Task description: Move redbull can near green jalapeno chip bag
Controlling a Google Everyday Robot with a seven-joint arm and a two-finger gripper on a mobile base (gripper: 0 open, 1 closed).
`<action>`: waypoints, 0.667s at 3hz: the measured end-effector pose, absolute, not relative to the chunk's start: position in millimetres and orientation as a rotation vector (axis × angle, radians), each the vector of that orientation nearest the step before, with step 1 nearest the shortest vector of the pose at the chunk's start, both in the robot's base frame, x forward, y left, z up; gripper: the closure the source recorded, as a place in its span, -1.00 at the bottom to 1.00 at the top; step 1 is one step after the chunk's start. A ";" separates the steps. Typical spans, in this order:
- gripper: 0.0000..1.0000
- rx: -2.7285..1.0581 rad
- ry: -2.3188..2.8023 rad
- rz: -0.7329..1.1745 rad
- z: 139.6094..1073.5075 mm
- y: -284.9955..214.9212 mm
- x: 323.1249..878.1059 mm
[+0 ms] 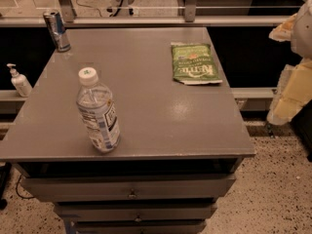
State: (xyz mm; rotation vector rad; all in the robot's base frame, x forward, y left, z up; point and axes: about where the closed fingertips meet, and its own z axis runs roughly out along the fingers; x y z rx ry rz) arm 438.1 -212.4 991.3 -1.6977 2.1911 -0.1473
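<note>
The redbull can (57,30), slim, silver and blue, stands upright at the far left corner of the grey table (161,116). The green jalapeno chip bag (195,63) lies flat near the table's far right edge, with white lettering facing up. The can and the bag are far apart, almost the table's width. My arm shows as pale yellowish parts at the right edge of the camera view, and the gripper (282,112) hangs there beside the table, off its right side and well away from both things.
A clear water bottle (97,111) with a white cap stands at the front left of the table. A white pump dispenser (19,81) sits on a ledge to the left. Drawers (131,191) run below the front edge. A rail runs behind the table.
</note>
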 end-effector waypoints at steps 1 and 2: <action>-1.00 -1.697 2.188 -0.149 991.9 -211.9 438.4; -1.00 -1.662 2.134 -0.115 991.1 -195.9 457.7</action>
